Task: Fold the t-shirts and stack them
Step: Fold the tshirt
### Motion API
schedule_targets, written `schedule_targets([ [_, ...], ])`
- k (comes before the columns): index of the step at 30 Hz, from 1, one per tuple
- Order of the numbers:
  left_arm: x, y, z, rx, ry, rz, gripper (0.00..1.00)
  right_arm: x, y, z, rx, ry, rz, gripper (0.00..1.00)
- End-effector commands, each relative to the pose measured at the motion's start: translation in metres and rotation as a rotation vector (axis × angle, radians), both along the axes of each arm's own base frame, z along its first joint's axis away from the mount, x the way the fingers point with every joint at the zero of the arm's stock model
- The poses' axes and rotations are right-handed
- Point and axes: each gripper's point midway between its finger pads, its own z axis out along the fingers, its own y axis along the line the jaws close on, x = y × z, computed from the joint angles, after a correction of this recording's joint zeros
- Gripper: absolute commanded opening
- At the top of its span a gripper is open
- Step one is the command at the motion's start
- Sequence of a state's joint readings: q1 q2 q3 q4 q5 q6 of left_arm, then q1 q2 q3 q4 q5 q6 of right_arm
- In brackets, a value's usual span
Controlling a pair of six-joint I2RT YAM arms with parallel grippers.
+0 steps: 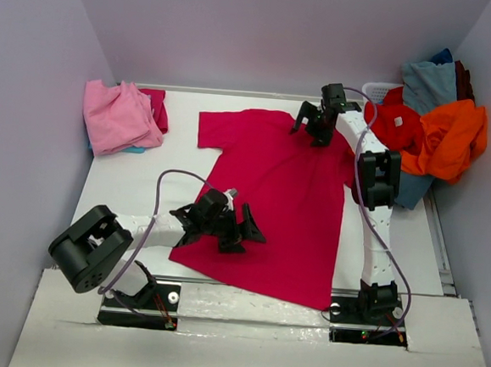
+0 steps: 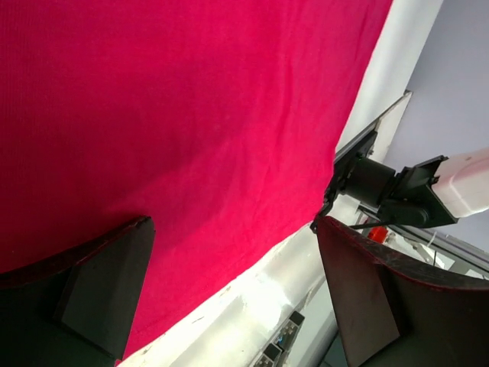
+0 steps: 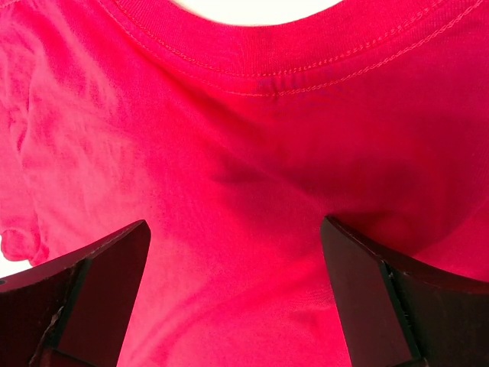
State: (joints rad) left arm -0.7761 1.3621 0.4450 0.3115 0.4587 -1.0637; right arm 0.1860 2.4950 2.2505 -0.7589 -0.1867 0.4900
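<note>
A crimson-magenta t-shirt (image 1: 270, 190) lies spread flat in the middle of the table, collar toward the back. My left gripper (image 1: 243, 234) hovers open over its lower left part near the hem. In the left wrist view the cloth (image 2: 191, 115) fills the left and middle of the frame and nothing sits between the fingers (image 2: 107, 283) of the gripper (image 2: 231, 229). My right gripper (image 1: 311, 129) stands open just above the shirt's collar area. The right wrist view shows the stitched collar (image 3: 267, 73) beyond the open gripper (image 3: 233, 229), with only flat cloth between the fingers.
A folded light pink t-shirt (image 1: 119, 116) lies at the back left, with a darker crimson one (image 1: 158, 107) behind it. A white basket (image 1: 379, 89) at the back right holds orange (image 1: 453, 136), red (image 1: 395, 123) and grey-blue (image 1: 428, 83) shirts. The right arm's base (image 2: 397, 187) stands by the table's near edge (image 2: 283, 290).
</note>
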Motion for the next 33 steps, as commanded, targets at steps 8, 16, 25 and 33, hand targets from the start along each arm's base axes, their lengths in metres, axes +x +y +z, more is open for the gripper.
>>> schedule_targets([
  [8,-0.012,0.010,-0.022,0.002,0.078,-0.042,0.99,-0.019,-0.039,-0.015,-0.106,0.096,-0.042,1.00],
  [16,0.004,0.049,-0.020,0.044,0.052,0.105,0.99,-0.021,-0.041,-0.014,-0.115,0.089,-0.041,1.00],
  [25,0.008,0.080,-0.002,0.058,-0.002,0.238,0.99,-0.033,-0.067,-0.028,-0.162,0.143,-0.093,1.00],
  [33,-0.001,0.087,-0.006,0.005,0.052,0.238,0.99,-0.052,-0.081,-0.030,-0.158,0.156,-0.120,1.00],
])
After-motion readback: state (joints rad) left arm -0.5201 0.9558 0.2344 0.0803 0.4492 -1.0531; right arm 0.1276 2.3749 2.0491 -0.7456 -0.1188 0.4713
